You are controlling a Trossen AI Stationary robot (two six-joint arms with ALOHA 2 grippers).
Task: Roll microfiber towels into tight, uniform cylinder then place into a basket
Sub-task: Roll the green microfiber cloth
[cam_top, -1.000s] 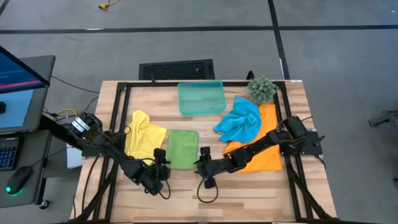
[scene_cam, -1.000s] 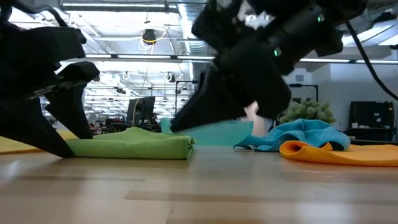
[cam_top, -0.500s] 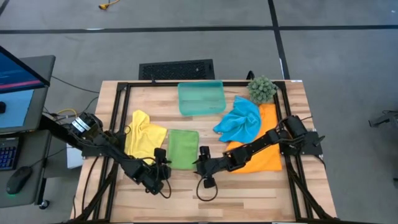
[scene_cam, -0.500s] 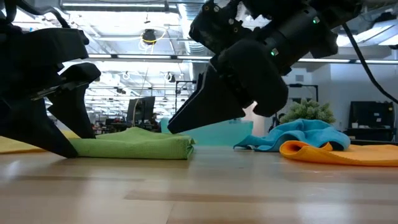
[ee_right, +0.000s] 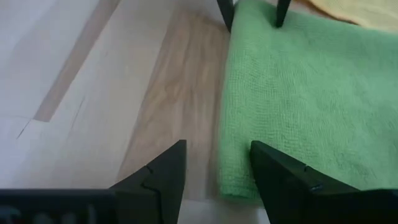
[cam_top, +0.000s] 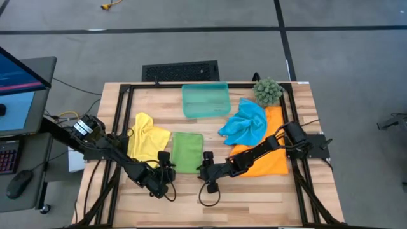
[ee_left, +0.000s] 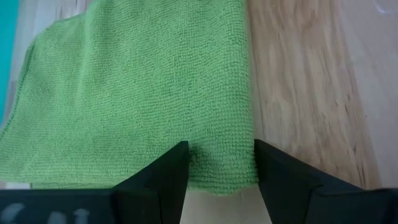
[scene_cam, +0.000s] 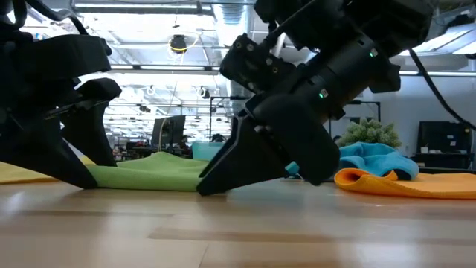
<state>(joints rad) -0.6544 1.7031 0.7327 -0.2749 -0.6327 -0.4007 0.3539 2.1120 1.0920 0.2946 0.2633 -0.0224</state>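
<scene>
Lying flat near the table's (cam_top: pixel 299 191) middle, the green towel (cam_top: pixel 187 151) has the basket (cam_top: pixel 205 100) at its 12 o'clock. The left gripper (ee_left: pixel 219 163) at its 8 o'clock corner and the right gripper (ee_right: pixel 216 163) at its 4 o'clock corner both straddle its edge, fingers spread.

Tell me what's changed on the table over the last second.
The right gripper has moved in and down toward the near right corner of the green towel, its open fingers now straddling that edge. Nothing was taken hold of or let go. The left gripper stayed open at the towel's near left corner. The yellow, blue and orange towels and the basket kept their places.
</scene>
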